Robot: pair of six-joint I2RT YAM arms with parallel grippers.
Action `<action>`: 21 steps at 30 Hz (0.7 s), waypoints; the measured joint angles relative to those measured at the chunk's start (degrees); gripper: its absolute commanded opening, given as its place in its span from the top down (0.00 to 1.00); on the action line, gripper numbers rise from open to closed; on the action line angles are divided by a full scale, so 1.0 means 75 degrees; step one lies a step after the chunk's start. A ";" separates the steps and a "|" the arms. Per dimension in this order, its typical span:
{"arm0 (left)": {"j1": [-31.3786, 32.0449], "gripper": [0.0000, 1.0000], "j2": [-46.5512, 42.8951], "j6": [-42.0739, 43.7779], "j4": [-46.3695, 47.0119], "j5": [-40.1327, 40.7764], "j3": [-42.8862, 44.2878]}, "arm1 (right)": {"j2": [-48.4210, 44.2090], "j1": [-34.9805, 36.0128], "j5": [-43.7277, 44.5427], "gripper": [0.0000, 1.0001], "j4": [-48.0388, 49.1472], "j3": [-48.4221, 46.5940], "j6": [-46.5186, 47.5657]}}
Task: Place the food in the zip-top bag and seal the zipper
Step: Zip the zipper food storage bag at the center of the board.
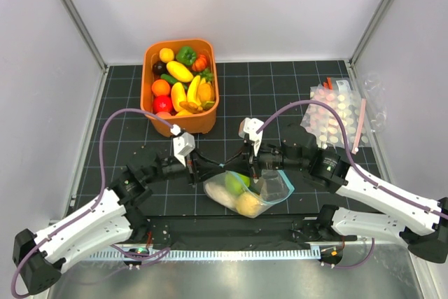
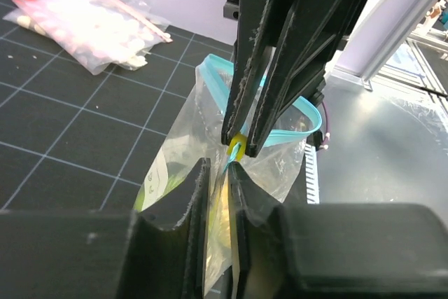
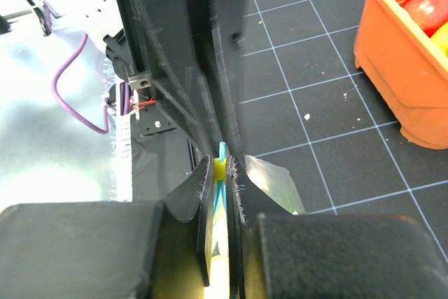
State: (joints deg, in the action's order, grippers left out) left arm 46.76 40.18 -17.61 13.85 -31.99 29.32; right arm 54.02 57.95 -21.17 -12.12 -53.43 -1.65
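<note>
The clear zip-top bag (image 1: 278, 188) lies between the two arms, holding a green apple (image 1: 236, 182), a yellow lemon (image 1: 248, 205) and a pale piece of food (image 1: 220, 191). My right gripper (image 3: 221, 167) comes in from the right and is shut on the yellow slider (image 2: 236, 147) of the teal zipper (image 2: 309, 110). In the left wrist view my left gripper (image 2: 217, 169) sits just below that slider. Its jaws are nearly together, with the bag's film pinched between them. In the top view the left gripper (image 1: 222, 167) and the right gripper (image 1: 254, 169) almost touch.
An orange basket (image 1: 190, 125) full of toy fruits and vegetables stands at the back left, its wall (image 3: 395, 85) close to the left wrist. Crinkled pink-dotted packs (image 1: 336, 118) lie at the back right. A metal ledge runs along the near edge.
</note>
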 measured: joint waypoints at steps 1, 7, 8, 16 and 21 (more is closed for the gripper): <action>0.0000 1.00 0.0038 -0.0026 -0.0012 -0.0003 0.0000 | 0.0000 0.0000 0.0009 0.99 0.0000 0.0000 0.0000; 0.0006 0.99 0.0058 0.0020 -0.0055 0.0000 0.0003 | -0.0006 0.0000 0.0085 0.99 -0.0026 0.0000 0.0000; 0.0009 0.99 0.0041 0.0023 -0.0067 0.0017 0.0003 | -0.0006 0.0000 0.0093 0.99 -0.0026 0.0000 0.0000; 0.0050 1.00 -0.0449 0.0032 -0.0350 0.0560 -0.0070 | 0.0146 0.0009 0.0265 0.99 0.0140 -0.0041 0.0000; 0.0058 1.00 -0.0927 0.0032 -0.0595 0.1294 -0.0254 | 0.0306 0.0009 0.0513 0.99 0.0181 -0.0050 0.0003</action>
State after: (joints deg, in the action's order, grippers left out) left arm 47.20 33.23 -17.37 9.39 -22.28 27.42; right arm 56.31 58.02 -17.32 -10.76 -53.80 -1.63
